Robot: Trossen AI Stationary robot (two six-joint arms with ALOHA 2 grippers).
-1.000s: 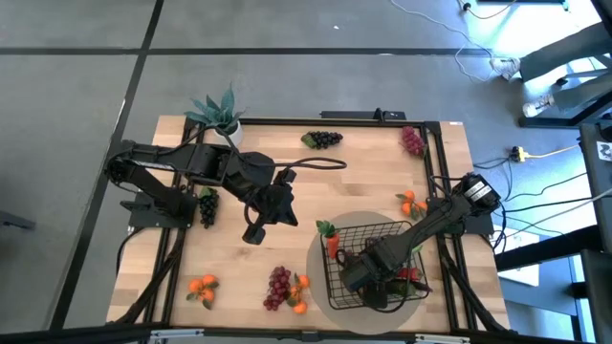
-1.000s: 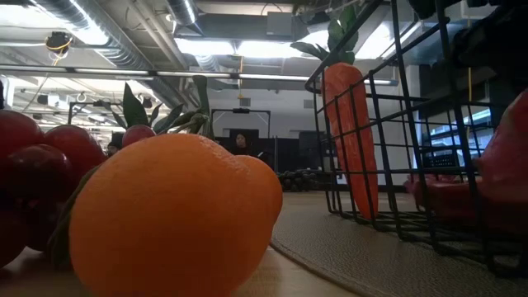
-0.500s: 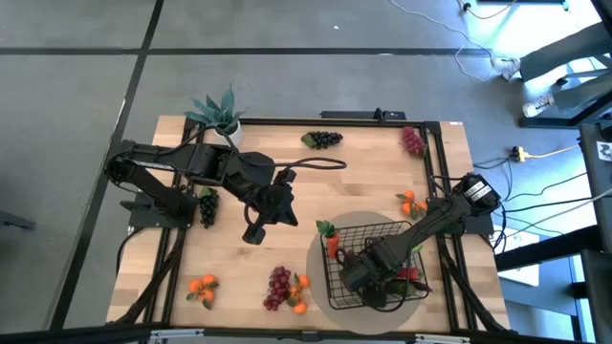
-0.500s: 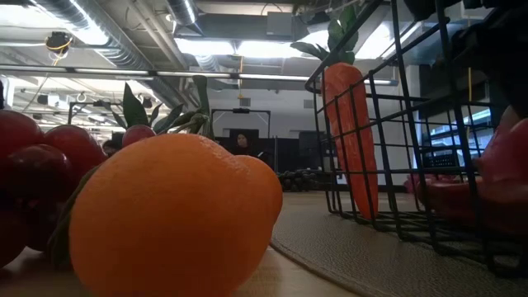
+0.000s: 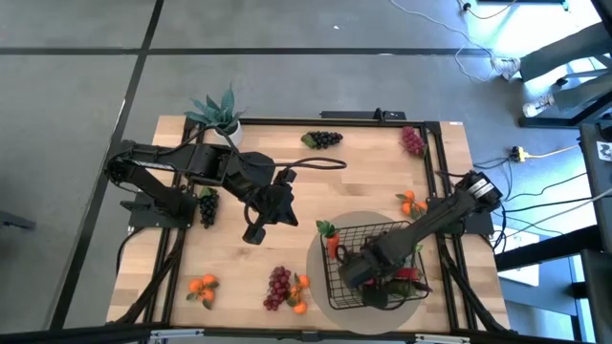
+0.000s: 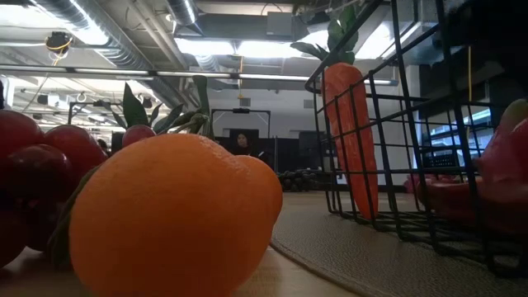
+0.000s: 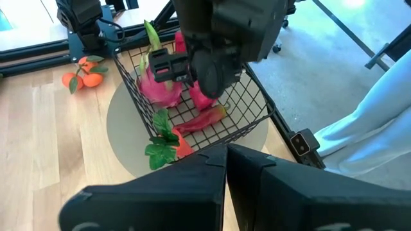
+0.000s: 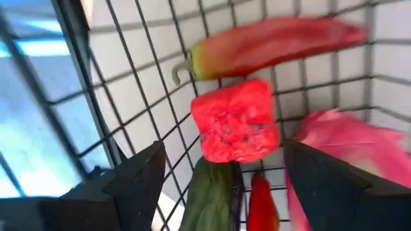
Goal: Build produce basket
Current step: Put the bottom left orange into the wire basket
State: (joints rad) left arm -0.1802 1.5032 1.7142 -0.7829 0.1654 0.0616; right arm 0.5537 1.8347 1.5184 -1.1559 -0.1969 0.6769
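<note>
The black wire basket [image 5: 368, 263] sits on a round grey mat [image 5: 320, 287] at about 4 o'clock on the wooden surface [image 5: 239, 268].

The right tool [image 5: 368, 275] is lowered inside the basket. Its fingers [image 8: 138, 179] stand wide apart and clamp nothing. In the right wrist view, a red block-shaped fruit piece [image 8: 236, 120] lies free between them on the basket floor. A long red pepper [image 8: 276, 42] lies just beyond it. A pink dragon fruit [image 8: 337, 157] lies beside it.

A carrot [image 5: 331, 241] leans upright against the basket wall at the basket's 9 o'clock corner.

The left tool [image 5: 253, 232] hangs over the middle of the surface, well apart from the basket. Its fingers [image 7: 192, 186] are pressed together and hold nothing.

Produce outside the basket:
- Red grapes [image 5: 277, 285] and small oranges [image 5: 298, 291] at 6 o'clock.
- Oranges [image 5: 202, 285] at 7 o'clock.
- Dark grapes [image 5: 207, 206] at 9 o'clock.
- Dark grapes [image 5: 323, 139] at 12 o'clock.
- Red grapes [image 5: 412, 141] at 1 o'clock.
- Oranges [image 5: 411, 203] at 3 o'clock.

A potted leafy plant [image 5: 218, 110] stands at 11 o'clock.
</note>
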